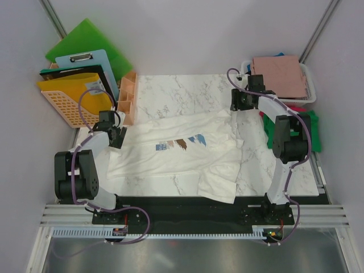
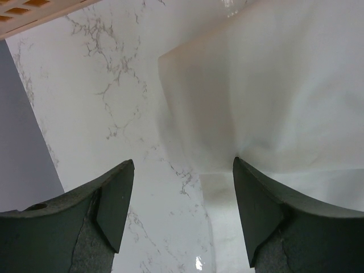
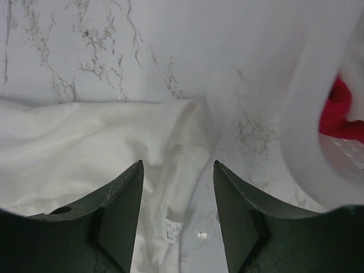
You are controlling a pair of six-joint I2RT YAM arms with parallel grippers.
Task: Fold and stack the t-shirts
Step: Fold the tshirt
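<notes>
A soft, wrinkly cream-white t-shirt (image 1: 182, 153) lies spread on the smooth marble tabletop (image 1: 187, 91) between pale walls (image 1: 170, 34), and the left gripper (image 2: 182, 165) and right gripper (image 3: 177, 165) have fingers apart, holding nothing.

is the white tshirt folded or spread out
Spread out: the cream-white t-shirt lies open across the table, chest print up, near right corner rumpled.

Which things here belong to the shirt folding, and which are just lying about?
Job: cream-white t-shirt spread on the table; dusty-pink t-shirt atop the white basket; green t-shirt at far right.
Lying about: green folder boards; blue clipboard; yellow crate; plastic organiser.
</notes>
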